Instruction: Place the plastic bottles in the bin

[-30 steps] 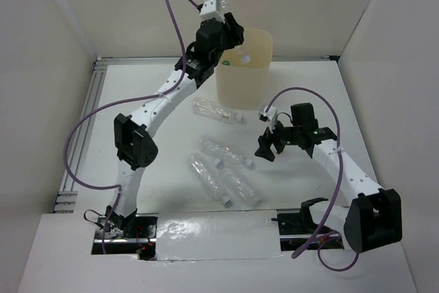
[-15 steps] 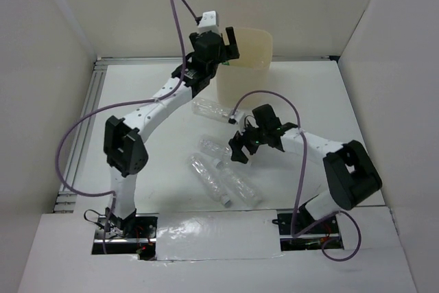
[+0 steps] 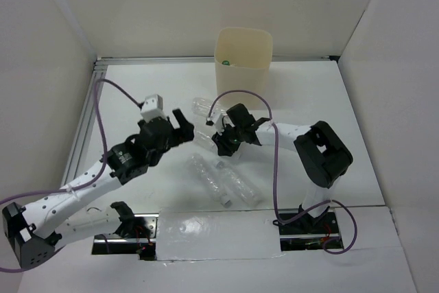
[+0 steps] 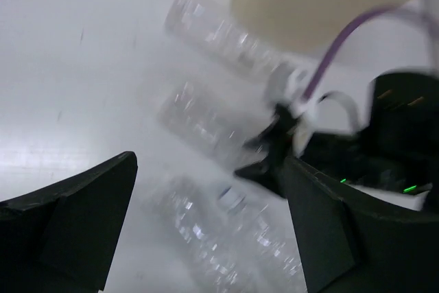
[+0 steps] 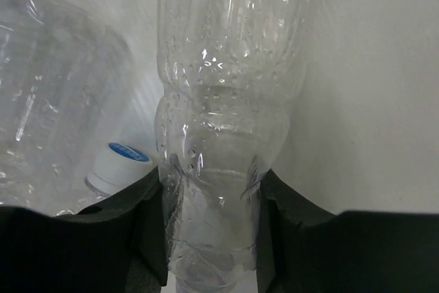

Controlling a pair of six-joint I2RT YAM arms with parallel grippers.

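Since the earlier frames the left arm has swung down from the bin (image 3: 244,77) to the left-centre of the table (image 3: 322,114), and the right arm has reached in over the loose bottles. The left gripper (image 3: 186,123) stands with its jaws spread wide and nothing between them, pointing toward the bottles. The right gripper (image 5: 209,197) has its black fingers (image 5: 147,204) pinched onto a clear ribbed bottle (image 5: 226,66). The grip presses the thin wall inward so the body narrows there, and small droplets cling to the plastic. Whether this bottle is off the table cannot be told. Just to its left lies a second clear bottle (image 5: 48,101), and a white cap (image 5: 118,159) with blue print shows beside the finger. In the top view, the gripped bottle sits mid-table between the two grippers. The second bottle (image 3: 208,178) and a third bottle (image 3: 241,188) lie side by side nearer the arm bases. A fourth bottle (image 3: 201,106) lies near the foot of the bin. The bin is tall, cream and round-cornered, upright at the table's far edge, with a small green spot (image 3: 226,62) showing inside against its left wall.
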